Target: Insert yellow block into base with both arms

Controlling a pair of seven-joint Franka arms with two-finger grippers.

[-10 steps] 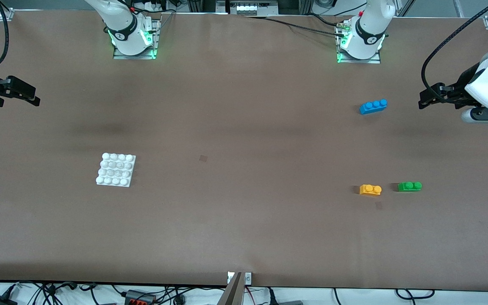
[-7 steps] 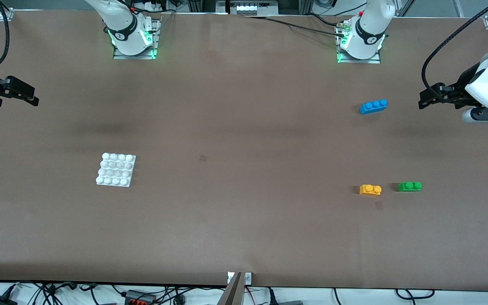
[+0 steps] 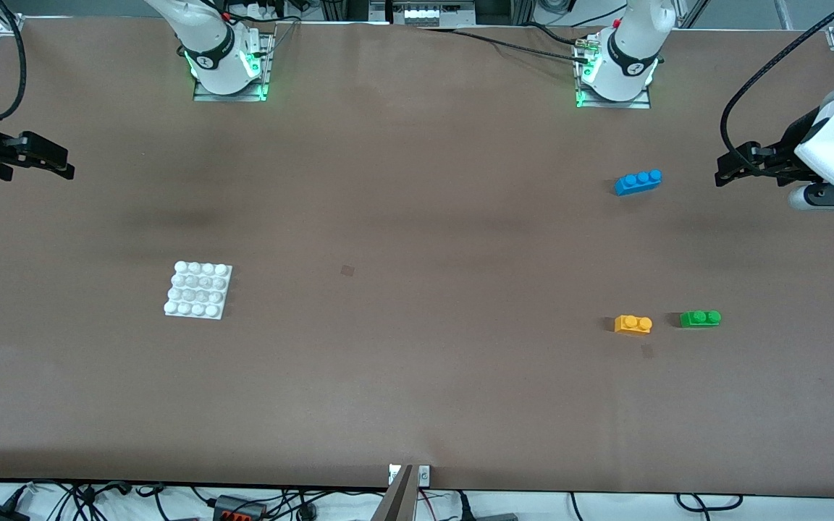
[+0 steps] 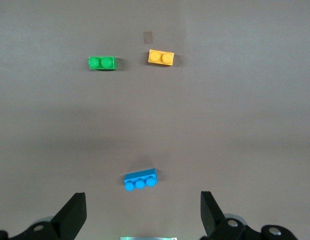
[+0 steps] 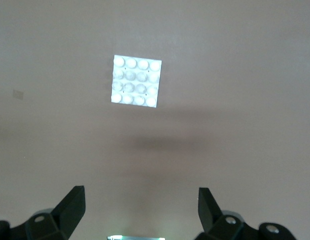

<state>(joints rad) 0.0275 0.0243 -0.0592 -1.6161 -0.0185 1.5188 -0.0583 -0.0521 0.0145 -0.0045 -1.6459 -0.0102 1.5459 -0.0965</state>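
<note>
The yellow block (image 3: 633, 324) (image 4: 161, 57) lies flat on the brown table toward the left arm's end, studs up, with nothing touching it. The white studded base (image 3: 199, 290) (image 5: 136, 81) lies toward the right arm's end. My left gripper (image 3: 725, 171) (image 4: 142, 210) hangs open and empty above the table edge at the left arm's end, well apart from the block. Above the edge at the right arm's end, my right gripper (image 3: 61, 165) (image 5: 140, 200) is also open and empty, apart from the base.
A green two-stud brick (image 3: 700, 318) (image 4: 102, 63) sits beside the yellow block, toward the left arm's end. A blue three-stud brick (image 3: 638, 181) (image 4: 140, 179) lies farther from the front camera, near the left arm's base (image 3: 616, 72).
The right gripper has shifted slightly toward the middle of the table. The left arm and all the bricks have stayed put.
</note>
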